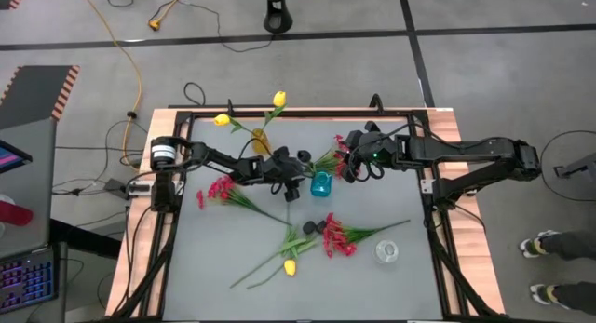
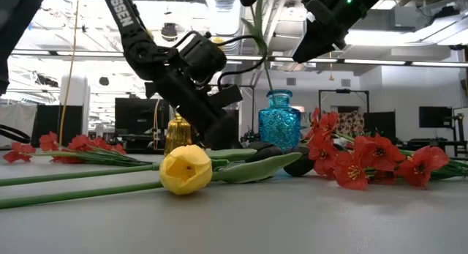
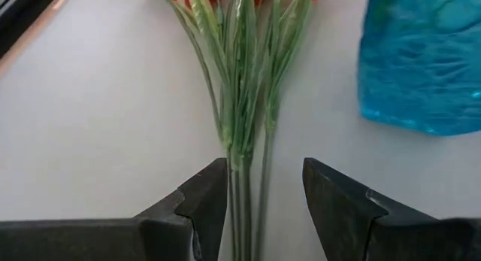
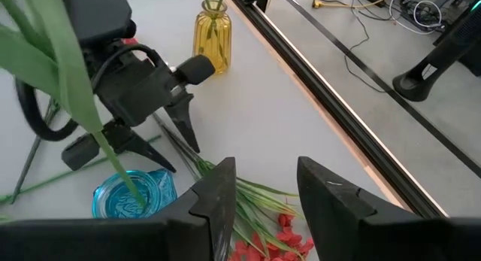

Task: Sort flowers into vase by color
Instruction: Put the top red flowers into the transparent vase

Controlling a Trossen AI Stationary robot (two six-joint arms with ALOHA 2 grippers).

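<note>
At desk centre, just left of the blue vase (image 1: pixel 320 183), my left claw (image 3: pixel 264 197) sits low with its fingers spread either side of a red spray's stems (image 3: pixel 244 133). Not pinched yet, and I can't tell if the tips touch the desk. I read the straddle as set-up for a grasp near the cut end, so the blossoms stay free.

The spray (image 1: pixel 332 156) lies flat behind the blue vase, long axis running from my left claw out to the right and far side. Blossoms point at the right claw, cut ends at me.

My right claw (image 4: pixel 263 193) hovers high over those blossoms, fingers spread, pinching nothing. A green stem (image 4: pixel 71 88) already stands in the blue vase (image 4: pixel 134 197), rising past that camera.

The yellow vase (image 1: pixel 260 141) at far left-centre holds two yellow tulips (image 1: pixel 277 100), so yellow looks partly sorted. The clear vase (image 1: pixel 386 252) at near right looks empty.

Loose on the desk:
- another red spray (image 1: pixel 220 190) at left, stem trailing to centre
- a third red spray (image 1: pixel 338 237) near centre, stem pointing right
- a yellow tulip (image 1: pixel 290 266) near centre, stem running to the far side
- black tulips (image 1: pixel 313 226) beside it
</note>
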